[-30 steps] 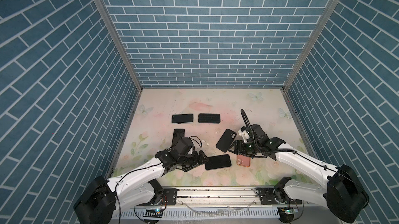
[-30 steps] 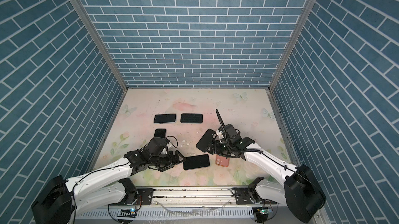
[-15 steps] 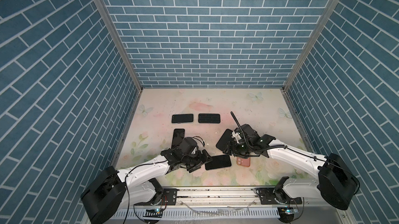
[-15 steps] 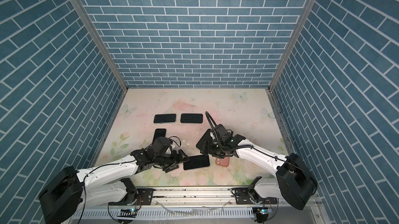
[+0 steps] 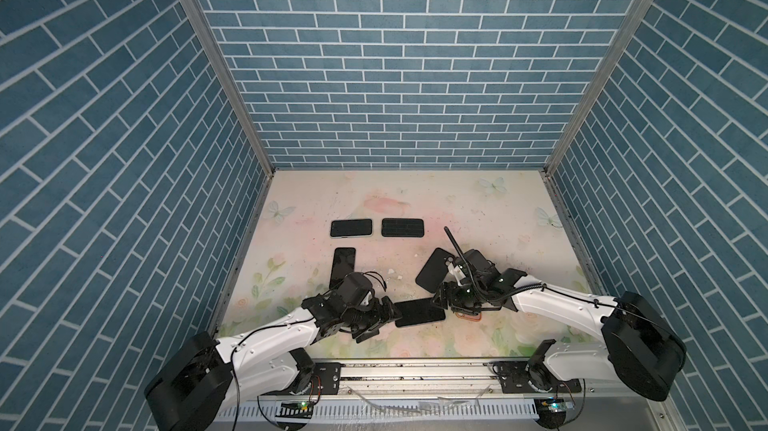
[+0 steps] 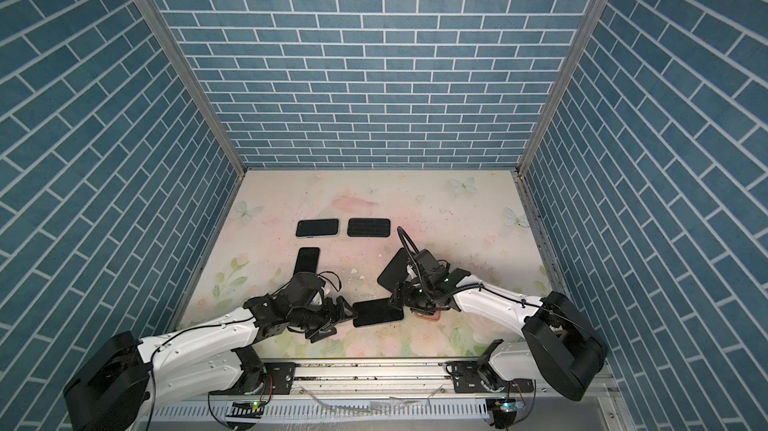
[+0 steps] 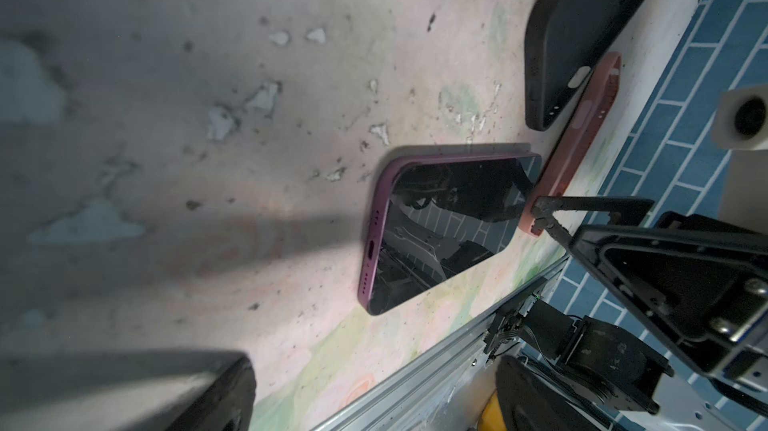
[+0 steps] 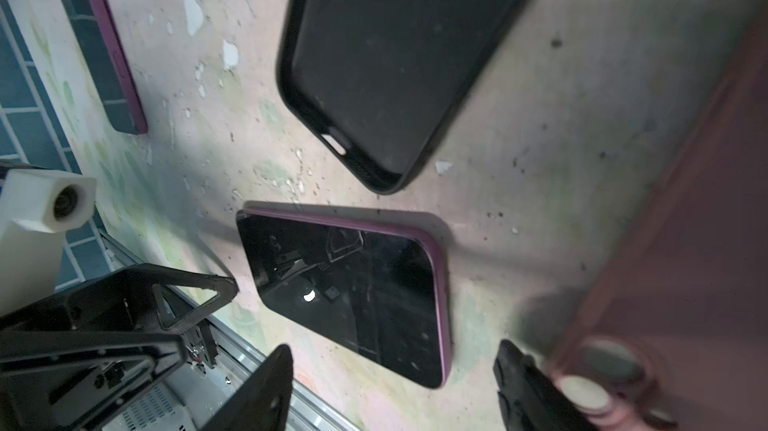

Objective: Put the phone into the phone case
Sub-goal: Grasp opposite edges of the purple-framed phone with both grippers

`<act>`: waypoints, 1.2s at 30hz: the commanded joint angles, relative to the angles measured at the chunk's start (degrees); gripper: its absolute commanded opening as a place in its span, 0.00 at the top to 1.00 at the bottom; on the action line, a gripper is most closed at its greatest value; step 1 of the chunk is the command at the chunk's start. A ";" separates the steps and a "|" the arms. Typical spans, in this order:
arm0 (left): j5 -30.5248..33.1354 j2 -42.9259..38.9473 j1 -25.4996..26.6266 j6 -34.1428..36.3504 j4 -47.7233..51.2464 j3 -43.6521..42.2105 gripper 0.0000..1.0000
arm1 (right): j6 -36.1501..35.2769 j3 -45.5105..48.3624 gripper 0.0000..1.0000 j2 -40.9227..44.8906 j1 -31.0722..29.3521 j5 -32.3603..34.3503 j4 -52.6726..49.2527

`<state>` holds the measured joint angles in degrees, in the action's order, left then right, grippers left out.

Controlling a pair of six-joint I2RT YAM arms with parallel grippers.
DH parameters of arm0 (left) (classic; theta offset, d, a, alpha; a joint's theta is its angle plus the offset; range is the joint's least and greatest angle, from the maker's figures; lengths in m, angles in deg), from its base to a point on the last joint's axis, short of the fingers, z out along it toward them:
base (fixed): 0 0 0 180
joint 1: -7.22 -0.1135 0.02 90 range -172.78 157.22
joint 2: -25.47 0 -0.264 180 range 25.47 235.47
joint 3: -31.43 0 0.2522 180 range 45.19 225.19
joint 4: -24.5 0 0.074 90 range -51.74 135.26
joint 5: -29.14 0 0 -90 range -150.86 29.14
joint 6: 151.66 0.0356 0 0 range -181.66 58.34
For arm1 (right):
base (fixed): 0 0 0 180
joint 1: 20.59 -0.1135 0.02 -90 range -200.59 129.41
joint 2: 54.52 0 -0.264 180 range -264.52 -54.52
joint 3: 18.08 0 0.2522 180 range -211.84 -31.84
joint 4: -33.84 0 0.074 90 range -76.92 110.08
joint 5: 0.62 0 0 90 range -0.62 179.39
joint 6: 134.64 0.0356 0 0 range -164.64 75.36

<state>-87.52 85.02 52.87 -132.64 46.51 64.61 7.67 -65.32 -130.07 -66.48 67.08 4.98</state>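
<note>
Right wrist view: purple-edged glossy phone (image 8: 349,296) lies flat between left fingers (image 8: 195,296) and right fingers (image 8: 266,383), both spread, empty; pickup looks in hand. Next: pinch its thin edges cleanly.

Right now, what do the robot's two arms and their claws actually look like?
The left arm and right arm match: smooth white shells between bulky black joints. A thick black cable arches over the right wrist, and thin black wires run along the left arm. The left claw and right claw are black, with skeletal triangular fingers.
</note>
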 commanded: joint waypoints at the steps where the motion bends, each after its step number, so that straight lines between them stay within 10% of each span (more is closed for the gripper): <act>1: 1.55 -0.14 -0.12 -0.97 -1.44 -1.15 0.08 | 2.69 1.78 0.23 -1.41 -0.73 -2.90 4.06; 36: 1.96 8.29 0.27 -0.12 -9.17 0.27 0.08 | 2.27 10.01 0.50 2.63 -1.57 -16.34 35.93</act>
<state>-87.93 93.06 53.11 -134.15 33.77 65.16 9.16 -55.00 -127.38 -67.59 52.00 38.29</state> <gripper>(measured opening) 0.919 0.509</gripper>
